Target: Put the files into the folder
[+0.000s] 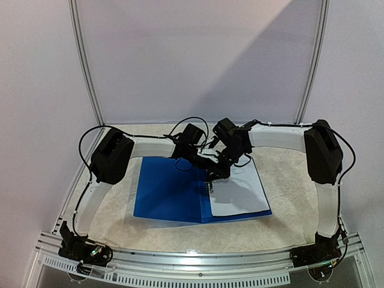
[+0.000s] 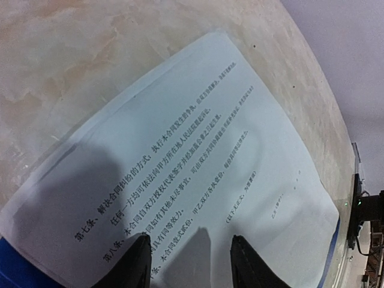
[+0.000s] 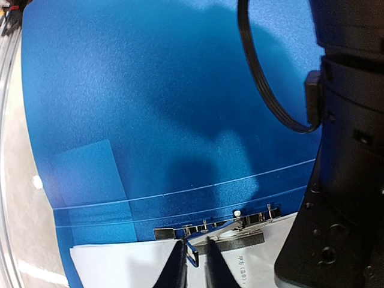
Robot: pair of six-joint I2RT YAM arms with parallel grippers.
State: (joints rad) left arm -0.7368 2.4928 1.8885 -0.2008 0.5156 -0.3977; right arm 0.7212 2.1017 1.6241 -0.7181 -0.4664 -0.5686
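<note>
- The blue folder [image 3: 150, 108] lies open on the surface [image 2: 90, 60]. The printed files [image 2: 228, 150] rest on its right half, with their edge at the metal clip [image 3: 228, 228] by the spine.
- The step in hand, I judge, is to work the lever of the clip so that it fastens the sheets.
- The right gripper [image 3: 193, 255] has its jaws narrow around the thin lever. I cannot tell if they already pinch it.
- It should grip the lever squarely and turn it slowly, because thin metal slips out easily.
- The left gripper [image 2: 191, 252] hangs above the upper part of the top sheet, its jaws half wide and holding nothing.
- It could press the floppy sheets flat so they do not slide from under the clip.
- The two wrists are very near each other, so any move should be small.
</note>
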